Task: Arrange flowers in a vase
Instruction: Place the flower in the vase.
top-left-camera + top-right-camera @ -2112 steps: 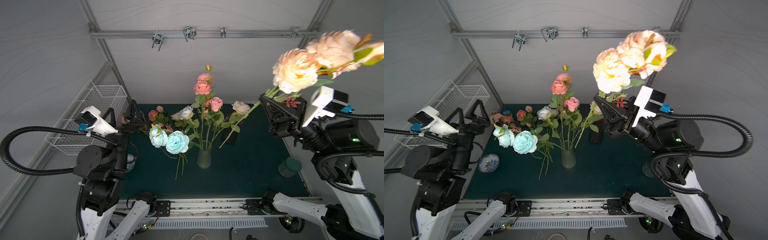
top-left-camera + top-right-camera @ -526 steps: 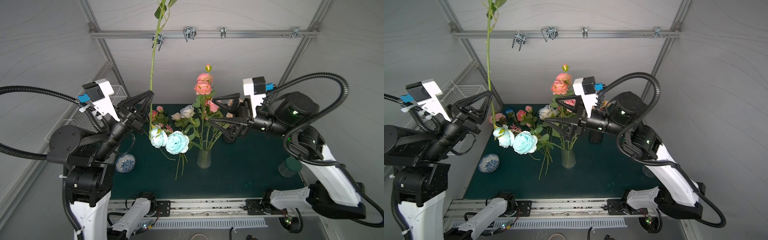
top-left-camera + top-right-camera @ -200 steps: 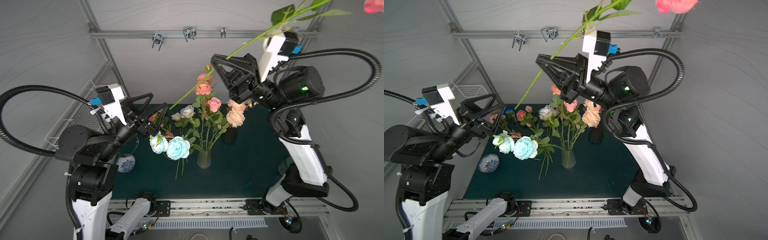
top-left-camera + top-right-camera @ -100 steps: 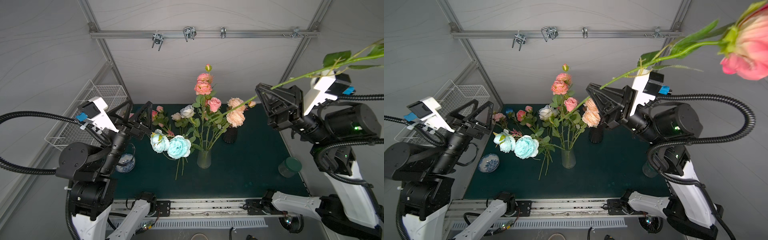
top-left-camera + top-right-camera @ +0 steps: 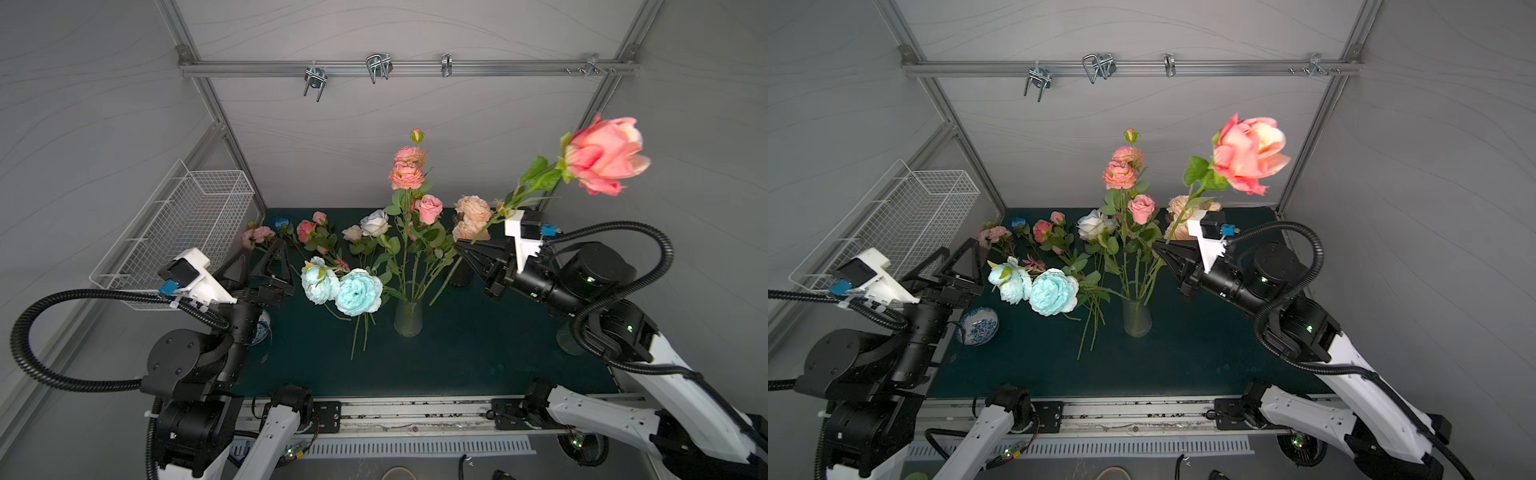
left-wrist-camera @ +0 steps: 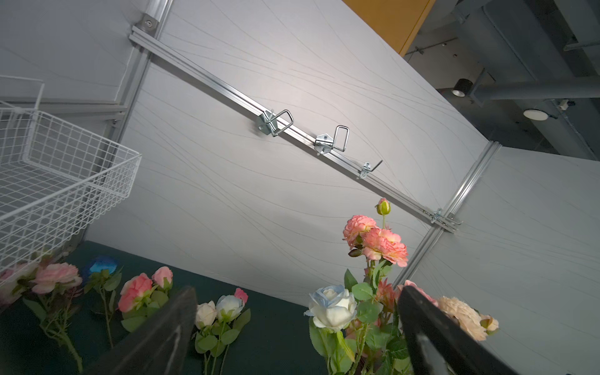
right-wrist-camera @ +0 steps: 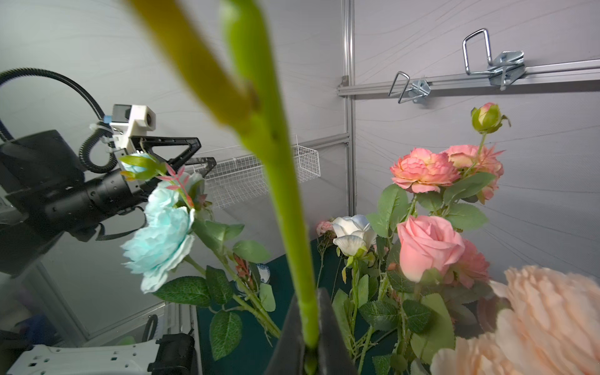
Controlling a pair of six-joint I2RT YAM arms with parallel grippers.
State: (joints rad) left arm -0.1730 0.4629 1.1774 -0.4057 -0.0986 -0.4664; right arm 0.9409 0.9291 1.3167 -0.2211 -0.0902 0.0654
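My cell is boxed in by pale grey wall panels [image 5: 332,137] marked with thin wavy lines and joined by aluminium posts; at twelve o'clock a horizontal aluminium rail [image 5: 498,68] crosses the back panel and carries several metal hooks [image 5: 378,66]. At about ten o'clock a white wire basket [image 5: 183,224] hangs on the side wall, just beside the dark green mat [image 5: 457,361] that covers my work surface. In the left wrist view, past the top of the panels, I see an orange board [image 6: 389,19], dark ceiling ducts [image 6: 519,48] and a round ceiling lamp [image 6: 535,114].
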